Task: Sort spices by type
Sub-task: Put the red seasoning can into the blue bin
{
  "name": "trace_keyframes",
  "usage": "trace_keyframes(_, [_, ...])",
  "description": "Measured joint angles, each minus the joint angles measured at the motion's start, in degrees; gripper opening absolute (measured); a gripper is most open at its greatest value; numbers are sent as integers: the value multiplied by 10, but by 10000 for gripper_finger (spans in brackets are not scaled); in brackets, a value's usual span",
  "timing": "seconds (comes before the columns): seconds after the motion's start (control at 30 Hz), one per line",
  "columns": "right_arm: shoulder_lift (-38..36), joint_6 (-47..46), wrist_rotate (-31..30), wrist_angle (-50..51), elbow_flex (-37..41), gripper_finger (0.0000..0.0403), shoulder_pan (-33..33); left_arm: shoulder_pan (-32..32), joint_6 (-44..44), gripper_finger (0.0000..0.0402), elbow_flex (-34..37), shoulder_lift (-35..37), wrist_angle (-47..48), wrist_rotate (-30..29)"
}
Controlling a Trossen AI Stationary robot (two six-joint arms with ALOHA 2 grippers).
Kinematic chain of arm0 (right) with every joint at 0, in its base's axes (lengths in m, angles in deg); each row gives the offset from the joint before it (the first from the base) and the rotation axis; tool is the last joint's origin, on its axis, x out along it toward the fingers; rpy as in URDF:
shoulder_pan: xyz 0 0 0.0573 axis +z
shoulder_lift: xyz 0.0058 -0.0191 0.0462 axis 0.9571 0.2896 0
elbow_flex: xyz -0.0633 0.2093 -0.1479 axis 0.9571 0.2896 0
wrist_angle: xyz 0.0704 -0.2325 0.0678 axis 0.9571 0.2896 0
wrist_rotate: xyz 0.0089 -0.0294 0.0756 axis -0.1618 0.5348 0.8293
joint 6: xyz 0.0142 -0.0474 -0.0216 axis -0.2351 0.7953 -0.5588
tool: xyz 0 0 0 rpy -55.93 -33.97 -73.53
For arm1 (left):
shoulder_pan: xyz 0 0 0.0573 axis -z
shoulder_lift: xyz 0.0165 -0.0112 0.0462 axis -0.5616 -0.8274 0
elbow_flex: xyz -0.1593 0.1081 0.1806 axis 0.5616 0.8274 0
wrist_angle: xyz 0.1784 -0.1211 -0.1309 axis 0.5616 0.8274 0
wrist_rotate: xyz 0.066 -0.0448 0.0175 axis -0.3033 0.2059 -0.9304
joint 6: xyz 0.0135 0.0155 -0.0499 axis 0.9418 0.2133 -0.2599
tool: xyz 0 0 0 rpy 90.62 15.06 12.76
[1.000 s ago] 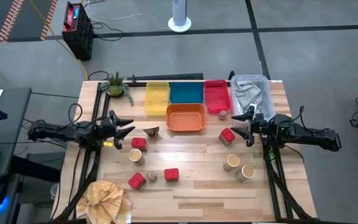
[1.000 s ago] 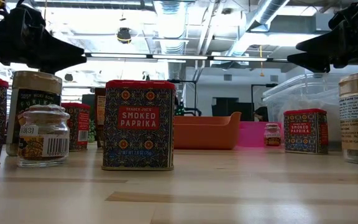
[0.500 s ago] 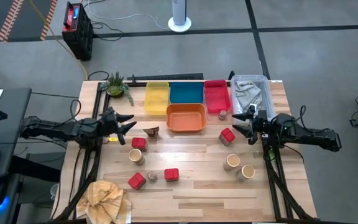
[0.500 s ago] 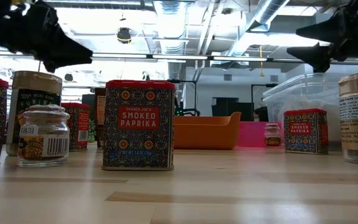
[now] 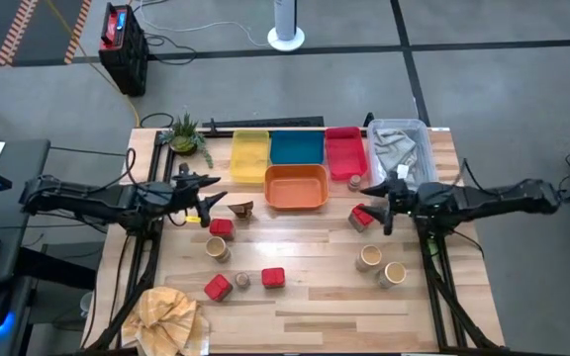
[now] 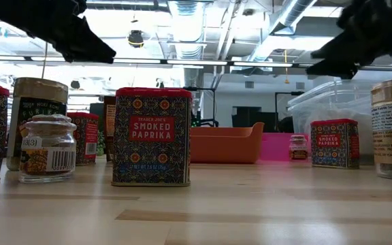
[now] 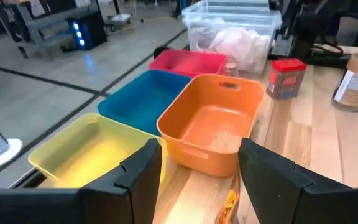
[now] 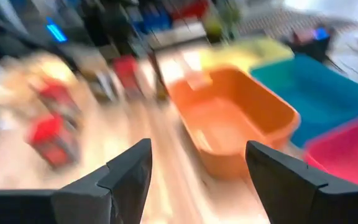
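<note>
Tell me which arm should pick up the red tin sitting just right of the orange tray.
Right. The right gripper hangs open almost over that red tin, while the left gripper is across the orange tray, nearer the dark brown piece.

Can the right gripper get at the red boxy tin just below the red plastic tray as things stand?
Probably yes. The right gripper hangs open right beside the red boxy tin, which stands alone on bare wood, apart from the red plastic tray and the tan round jars.

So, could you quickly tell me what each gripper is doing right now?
Left gripper: open, holding nothing.
Right gripper: open, holding nothing.
</note>
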Motion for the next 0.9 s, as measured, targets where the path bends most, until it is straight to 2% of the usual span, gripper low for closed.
trace_keyframes(0.07, [68,-3,-28,67,-56,285,8,0,-4,200,-9,-4,4,0])
trace_keyframes(0.2, [202,1,-32,184,-151,286,6,0,-2,200,-11,-3,2,-17])
trace_keyframes(0.3, [285,-6,-18,247,-208,290,4,0,8,200,-11,5,2,-47])
trace_keyframes(0.47, [397,-76,17,401,-307,314,4,0,36,201,-11,18,1,-52])
trace_keyframes(0.57, [444,-138,31,487,-363,334,4,0,53,201,-11,25,0,-51])
trace_keyframes(0.7, [487,-177,94,529,-414,355,4,0,76,201,-11,25,-2,-45])
trace_keyframes(0.8, [511,-227,107,552,-433,358,6,0,93,201,-11,24,-2,-45])
trace_keyframes(0.9, [527,-323,129,589,-439,353,3,0,109,200,-11,23,-8,-45])
